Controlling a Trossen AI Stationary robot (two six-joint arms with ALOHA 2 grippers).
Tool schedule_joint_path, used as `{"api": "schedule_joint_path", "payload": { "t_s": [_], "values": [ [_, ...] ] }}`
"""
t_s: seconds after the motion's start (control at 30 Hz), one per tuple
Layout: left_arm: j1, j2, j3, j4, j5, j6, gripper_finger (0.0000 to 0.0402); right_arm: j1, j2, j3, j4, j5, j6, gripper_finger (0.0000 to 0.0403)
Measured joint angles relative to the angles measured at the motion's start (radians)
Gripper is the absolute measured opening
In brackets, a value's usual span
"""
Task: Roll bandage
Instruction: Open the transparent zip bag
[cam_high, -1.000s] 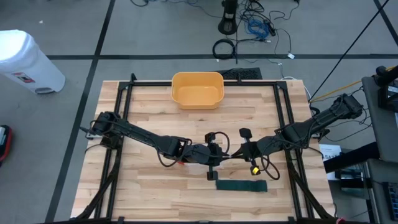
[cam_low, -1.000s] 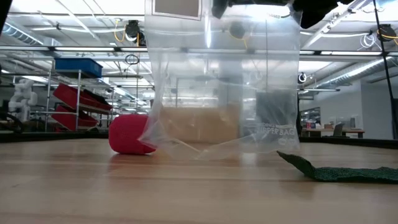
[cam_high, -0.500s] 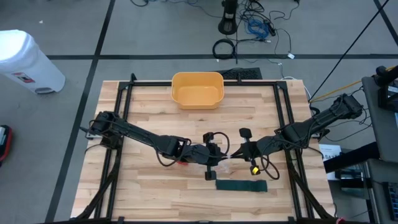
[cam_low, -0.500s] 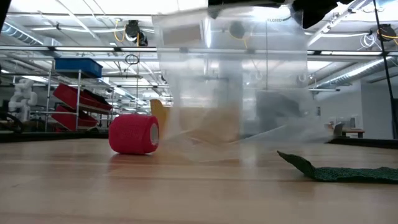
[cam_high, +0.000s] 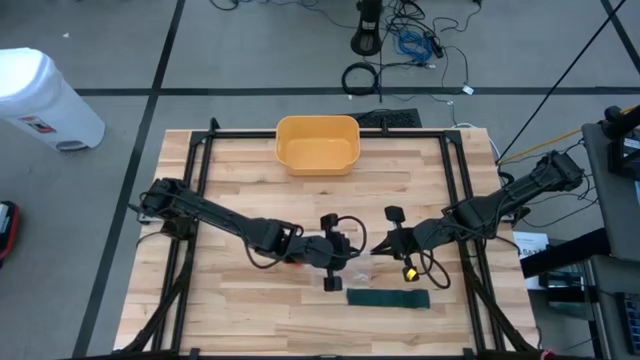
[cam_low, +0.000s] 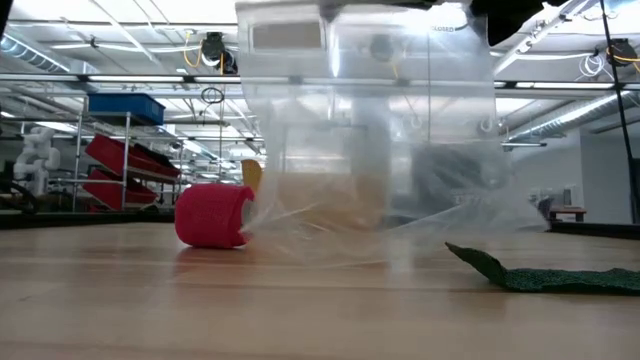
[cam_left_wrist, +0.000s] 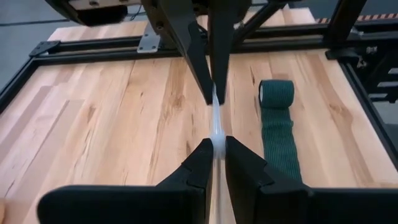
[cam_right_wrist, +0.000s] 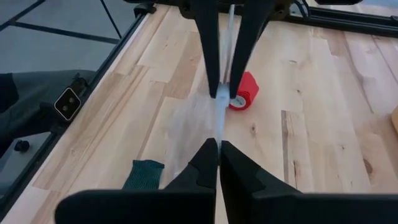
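Wrist views: both pincers (cam_left_wrist: 215, 151) (cam_right_wrist: 215, 151) pinching bag (cam_low: 370, 150).

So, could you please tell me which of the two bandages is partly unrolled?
The green bandage: its strip trails flat across the table, whereas the red bandage is fully rolled.

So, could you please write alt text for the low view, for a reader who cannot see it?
A clear plastic bag hangs down from above, its bottom reaching the wooden table. A red bandage roll lies beside its left edge, and a flat dark green bandage lies at the right. A workshop room shows behind.
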Motion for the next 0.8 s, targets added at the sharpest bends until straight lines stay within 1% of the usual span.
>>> {"api": "schedule_joint_path", "payload": {
  "t_s": [0.17,0.33,0.8],
  "values": [
    [-0.004,-0.005,0.0,-0.03,-0.003,-0.016,0.004,0.0,0.0,0.0,0.0,-0.004,0.001,0.0],
    [-0.007,-0.03,0.0,-0.105,-0.01,-0.052,0.004,0.0,0.0,0.0,0.002,-0.004,0.001,0.0],
    [-0.041,-0.052,-0.001,-0.202,-0.017,-0.097,0.004,0.001,0.0,0.0,0.005,-0.008,0.001,0.0]
  ]
}}
